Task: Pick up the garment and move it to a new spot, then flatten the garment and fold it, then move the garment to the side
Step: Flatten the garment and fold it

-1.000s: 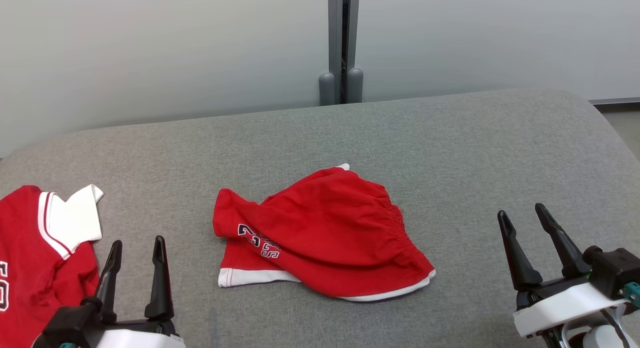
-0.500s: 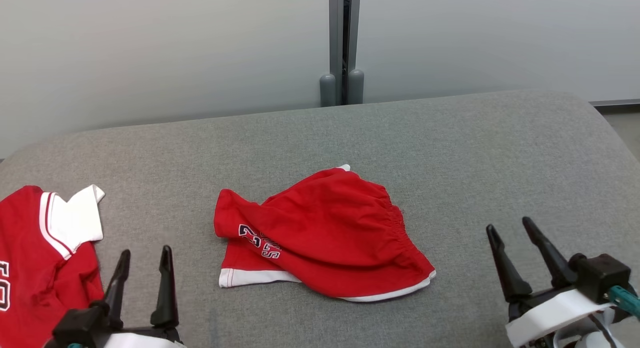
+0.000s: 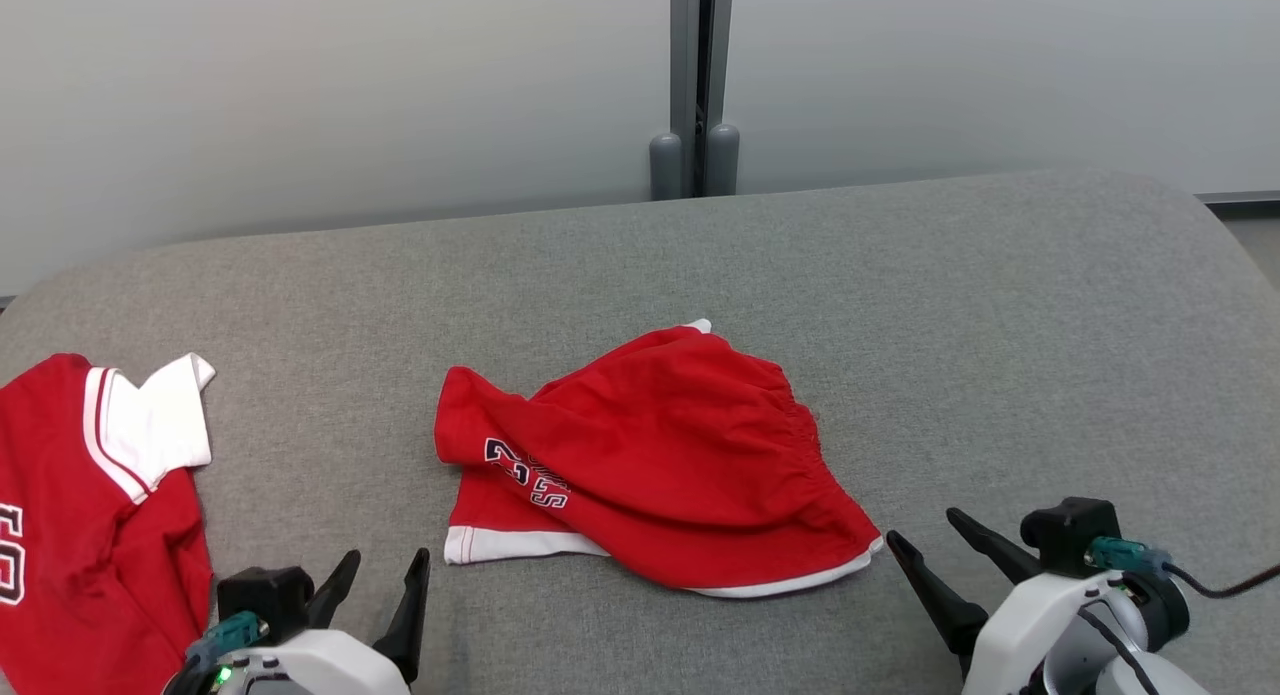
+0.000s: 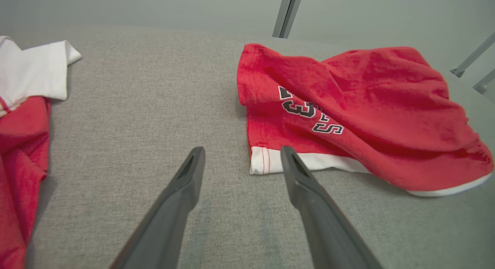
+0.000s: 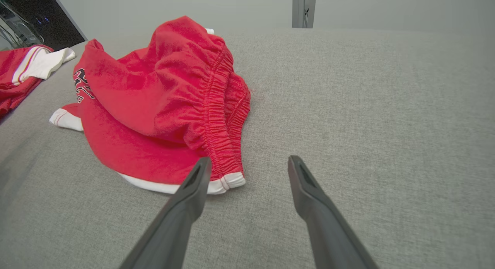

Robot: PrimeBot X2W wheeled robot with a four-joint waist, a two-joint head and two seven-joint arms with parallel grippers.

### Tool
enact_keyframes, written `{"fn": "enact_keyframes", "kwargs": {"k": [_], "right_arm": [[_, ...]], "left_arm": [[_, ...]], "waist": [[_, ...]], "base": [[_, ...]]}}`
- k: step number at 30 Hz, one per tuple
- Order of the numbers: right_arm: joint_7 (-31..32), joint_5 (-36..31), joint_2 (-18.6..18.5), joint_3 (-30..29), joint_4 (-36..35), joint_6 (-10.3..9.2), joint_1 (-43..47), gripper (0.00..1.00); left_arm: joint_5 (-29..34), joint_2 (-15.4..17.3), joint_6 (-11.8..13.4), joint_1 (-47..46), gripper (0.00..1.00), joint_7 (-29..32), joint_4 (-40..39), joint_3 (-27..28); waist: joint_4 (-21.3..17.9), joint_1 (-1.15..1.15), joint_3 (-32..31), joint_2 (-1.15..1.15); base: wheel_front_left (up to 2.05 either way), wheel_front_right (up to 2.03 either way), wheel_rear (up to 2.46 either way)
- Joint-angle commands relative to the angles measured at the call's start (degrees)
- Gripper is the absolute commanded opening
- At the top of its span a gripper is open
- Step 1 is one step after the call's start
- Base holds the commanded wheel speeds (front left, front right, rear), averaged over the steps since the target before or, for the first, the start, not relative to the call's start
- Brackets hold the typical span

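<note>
The red shorts [image 3: 650, 455] lie crumpled in the middle of the gray padded top [image 3: 950, 295], with their long way going side to side. The left gripper [image 3: 387, 555] sits just beside the white hem corner. The right gripper [image 3: 920, 525] sits just beside the waistband corner. Both have their fingers apart and hold nothing. They look equally near. A red jersey [image 3: 90, 515] lies off to the left.

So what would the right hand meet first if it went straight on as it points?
Probably the red shorts: the right hand, open, points toward their white-trimmed corner by the waistband. Depth is unclear.
</note>
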Motion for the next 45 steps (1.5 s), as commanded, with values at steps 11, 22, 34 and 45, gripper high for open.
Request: {"fn": "enact_keyframes", "kwargs": {"k": [11,22,34,45], "right_arm": [[5.6,7.4,-1.3,9.3,5.7,0.04,-8.8,1.0],[2.7,11.6,-1.5,15.2,8.7,0.04,-13.7,1.0],[-2.4,16.7,-2.0,21.1,10.4,0.04,-16.1,0.0],[-6.8,26.7,-5.8,19.4,4.3,0.04,-12.8,0.0]], "left_arm": [[-2.1,0.8,-3.6,-8.4,1.0,5.0,8.5,-2.0],[-3.4,-0.6,-6.2,-15.8,1.0,5.6,18.0,-5.0],[-6.5,-0.8,-7.6,-17.6,0.0,3.5,20.9,-8.8],[-12.2,2.3,-7.6,-11.4,0.0,5.1,8.3,-9.1]], "waist": [[0.7,0.0,4.3,0.0],[0.7,0.0,7.3,0.0],[0.6,0.0,7.0,0.0],[1.6,0.0,2.4,0.0]], "base": [[0.0,0.0,0.0],[0.0,0.0,0.0],[0.0,0.0,0.0],[0.0,0.0,0.0]]}}
